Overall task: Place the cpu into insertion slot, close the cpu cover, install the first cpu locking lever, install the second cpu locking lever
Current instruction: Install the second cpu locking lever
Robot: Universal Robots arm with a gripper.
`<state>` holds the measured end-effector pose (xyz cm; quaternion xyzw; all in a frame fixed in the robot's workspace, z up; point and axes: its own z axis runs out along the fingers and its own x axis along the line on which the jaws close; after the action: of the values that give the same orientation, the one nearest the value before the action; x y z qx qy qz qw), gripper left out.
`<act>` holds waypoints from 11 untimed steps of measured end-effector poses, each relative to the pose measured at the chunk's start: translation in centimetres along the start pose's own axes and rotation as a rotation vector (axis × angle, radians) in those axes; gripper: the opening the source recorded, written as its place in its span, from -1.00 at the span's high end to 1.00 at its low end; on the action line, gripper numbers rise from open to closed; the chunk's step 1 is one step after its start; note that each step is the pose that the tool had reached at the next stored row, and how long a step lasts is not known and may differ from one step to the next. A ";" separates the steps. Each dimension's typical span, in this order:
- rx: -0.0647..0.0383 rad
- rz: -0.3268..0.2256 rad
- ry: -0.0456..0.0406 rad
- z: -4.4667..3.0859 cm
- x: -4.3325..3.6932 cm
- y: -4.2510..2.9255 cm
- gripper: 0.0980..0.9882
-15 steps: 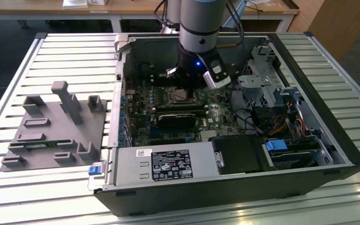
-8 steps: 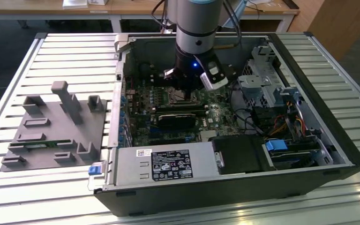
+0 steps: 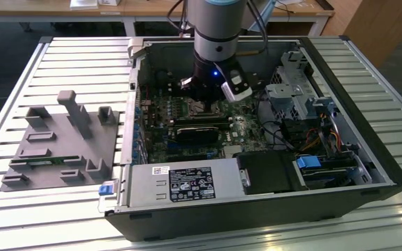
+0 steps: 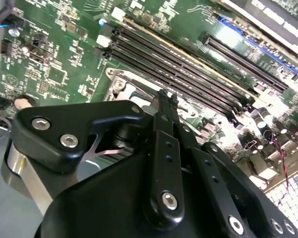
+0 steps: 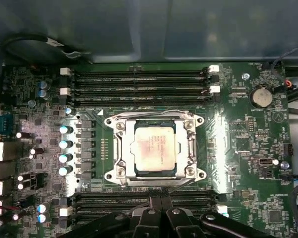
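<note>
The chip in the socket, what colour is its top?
Dull silver-grey with a faint pinkish sheen; the chip shows best in the first wrist view.

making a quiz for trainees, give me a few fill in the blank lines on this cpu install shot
1. The cpu sits in the ____ of the insertion slot.
2. The circuit board around the slot is ____ in colour.
3. In the exterior view the gripper hangs over the board inside an open computer ____.

Missing words: centre; green; case

Dim and soft in the exterior view, the case interior shadowed. In the first wrist view, bright glare washes the cpu (image 5: 154, 147) and board beside it; the top is dark.
</note>
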<state>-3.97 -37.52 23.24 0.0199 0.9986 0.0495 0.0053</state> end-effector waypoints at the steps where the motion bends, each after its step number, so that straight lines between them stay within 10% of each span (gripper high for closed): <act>1: 0.000 0.000 0.0000 0.03 0.12 -0.01 0.98; 11: 0.000 0.000 0.0010 0.70 1.09 -0.27 0.98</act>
<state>-5.07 -37.67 22.50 0.0199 0.9986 0.0494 0.0048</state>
